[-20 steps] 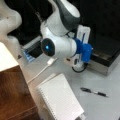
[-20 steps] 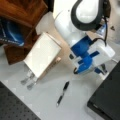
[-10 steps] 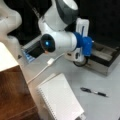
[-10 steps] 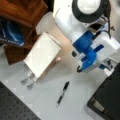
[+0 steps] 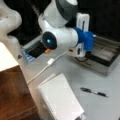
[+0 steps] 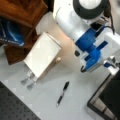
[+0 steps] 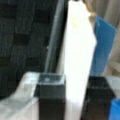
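In the wrist view my gripper (image 7: 75, 85) is shut on a white flat slab (image 7: 77, 50) that stands upright between the two black fingers (image 7: 50, 96). A blue panel (image 7: 103, 47) lies just behind the slab. In both front views the blue wrist mount (image 5: 86, 41) (image 6: 91, 50) hangs over the near end of a box whose dark lid is being lifted open. A white upright piece (image 5: 82, 23) shows above the mount. The fingertips themselves are hidden in the front views.
A white spiral notebook (image 5: 61, 98) (image 6: 42, 57) lies on the grey table, held in binder clips (image 6: 27, 82). A black pen (image 5: 93, 92) (image 6: 62, 93) lies beside it. A wooden desk (image 5: 12, 95) (image 6: 22, 12), a white cable (image 5: 47, 65) and a blue-edged box (image 5: 30, 53) stand at the left.
The arm's wrist has shifted slightly toward the dark-lidded box. The notebook and the pen have not moved.
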